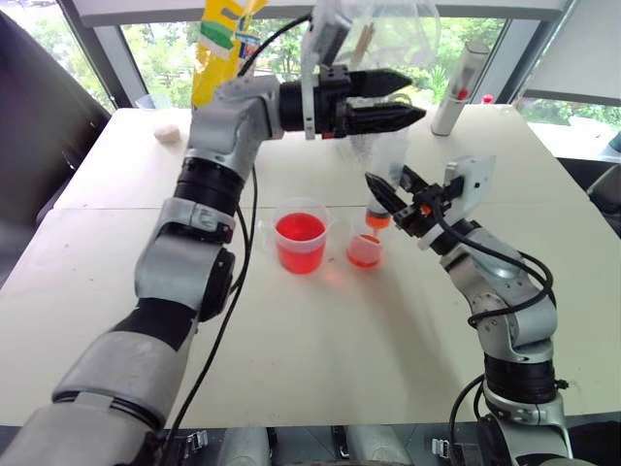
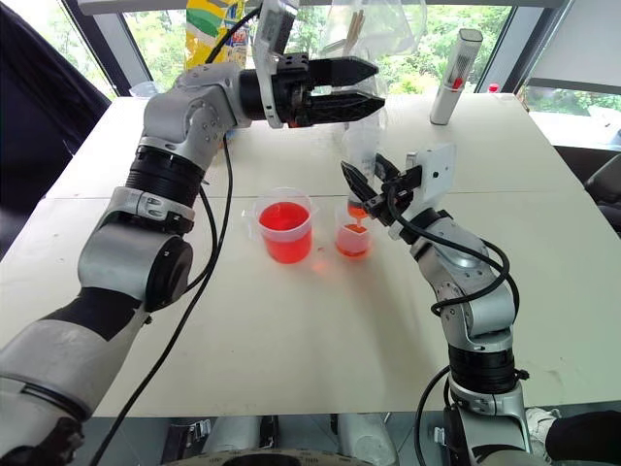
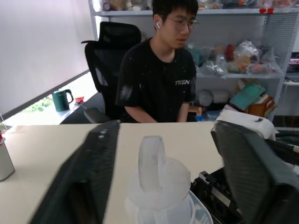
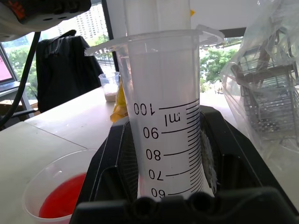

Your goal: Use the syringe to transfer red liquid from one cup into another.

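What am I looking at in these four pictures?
A two-armed robot at a white table. Two pictures come from cameras in its head, two from its wrists. The right gripper holds a clear syringe upright, its orange tip over a small cup of red liquid. Beside it stands a handled beaker of the same liquid. The left gripper, level above, has its two fingers either side of the plunger top. A seated person watches from across the table.
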Robot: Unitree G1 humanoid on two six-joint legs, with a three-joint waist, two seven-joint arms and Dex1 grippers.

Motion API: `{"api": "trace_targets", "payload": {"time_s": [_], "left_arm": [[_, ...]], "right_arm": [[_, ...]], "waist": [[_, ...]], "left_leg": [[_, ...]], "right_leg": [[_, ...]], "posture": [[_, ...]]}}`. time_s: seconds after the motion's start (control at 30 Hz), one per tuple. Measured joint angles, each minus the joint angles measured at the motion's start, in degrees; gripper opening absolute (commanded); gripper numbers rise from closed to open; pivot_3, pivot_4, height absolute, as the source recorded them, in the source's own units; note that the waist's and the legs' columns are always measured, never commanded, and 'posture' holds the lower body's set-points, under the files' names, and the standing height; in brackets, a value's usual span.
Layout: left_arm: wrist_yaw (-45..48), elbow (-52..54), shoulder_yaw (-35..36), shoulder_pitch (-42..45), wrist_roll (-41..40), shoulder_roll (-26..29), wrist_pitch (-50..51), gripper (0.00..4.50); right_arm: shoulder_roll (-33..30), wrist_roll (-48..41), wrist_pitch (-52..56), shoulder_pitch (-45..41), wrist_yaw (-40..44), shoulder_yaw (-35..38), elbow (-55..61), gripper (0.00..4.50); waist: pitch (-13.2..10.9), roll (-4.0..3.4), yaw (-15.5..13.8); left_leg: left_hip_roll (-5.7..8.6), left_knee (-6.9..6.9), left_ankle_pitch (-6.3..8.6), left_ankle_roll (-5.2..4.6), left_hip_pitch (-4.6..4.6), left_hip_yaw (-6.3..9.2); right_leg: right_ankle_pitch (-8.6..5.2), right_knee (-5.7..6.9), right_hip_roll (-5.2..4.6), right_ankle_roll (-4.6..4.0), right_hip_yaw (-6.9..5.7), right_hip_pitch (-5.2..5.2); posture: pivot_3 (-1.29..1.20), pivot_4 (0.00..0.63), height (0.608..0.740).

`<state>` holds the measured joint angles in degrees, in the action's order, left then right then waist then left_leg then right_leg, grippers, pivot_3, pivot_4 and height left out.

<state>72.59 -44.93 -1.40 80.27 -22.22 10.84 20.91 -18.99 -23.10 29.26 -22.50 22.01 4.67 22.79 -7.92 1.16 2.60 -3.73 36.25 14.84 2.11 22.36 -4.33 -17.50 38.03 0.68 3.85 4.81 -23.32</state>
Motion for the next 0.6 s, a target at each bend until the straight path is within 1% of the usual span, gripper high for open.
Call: {"api": "trace_targets", "payload": {"time_s": [0.1, 0.13, 0.37, 0.6], "left_arm": [[0.07, -0.10, 0.07, 0.00, 0.54, 0.01, -0.13, 0.37], [0.16, -0.11, 0.09, 0.00, 0.55, 0.02, -0.12, 0.02], [0.89, 0.23, 0.02, -0.11, 0.90, -0.01, -0.10, 0.02], [1.38, 2.83, -0.04, -2.86, 1.77, -0.30, -0.39, 0.02]], "right_arm": [[-0.01, 0.33, -0.11, 0.14, 0.12, -0.06, 0.00, 1.40], [-0.01, 0.37, -0.27, 0.23, 0.16, -0.14, 0.00, 1.40], [-0.06, 0.48, -0.31, 0.23, 0.43, -0.17, -0.01, 1.40], [-0.83, 0.32, 0.82, 0.22, 1.01, -0.54, -0.01, 1.40]], "waist": [[0.00, 0.00, -0.06], [0.00, 0.00, -0.07], [0.00, 0.00, -0.05], [0.00, 0.00, -0.11]], "left_leg": [[0.00, -0.01, 0.00, 0.00, 0.01, 0.00], [0.00, -0.01, 0.00, 0.00, 0.01, 0.00], [0.00, -0.01, 0.00, 0.00, 0.01, 0.00], [-0.01, 0.00, 0.00, 0.00, 0.01, 0.00]], "right_leg": [[0.00, -0.01, 0.00, 0.00, 0.00, 0.00], [0.00, -0.01, 0.00, 0.00, 0.00, 0.00], [0.00, -0.01, 0.00, 0.00, 0.00, 0.00], [0.00, -0.01, 0.00, 0.00, 0.00, 0.01]], "posture": [[0.00, 0.150, 0.739], [0.00, 0.150, 0.739], [0.00, 0.150, 0.739], [0.00, 0.150, 0.739]]}}
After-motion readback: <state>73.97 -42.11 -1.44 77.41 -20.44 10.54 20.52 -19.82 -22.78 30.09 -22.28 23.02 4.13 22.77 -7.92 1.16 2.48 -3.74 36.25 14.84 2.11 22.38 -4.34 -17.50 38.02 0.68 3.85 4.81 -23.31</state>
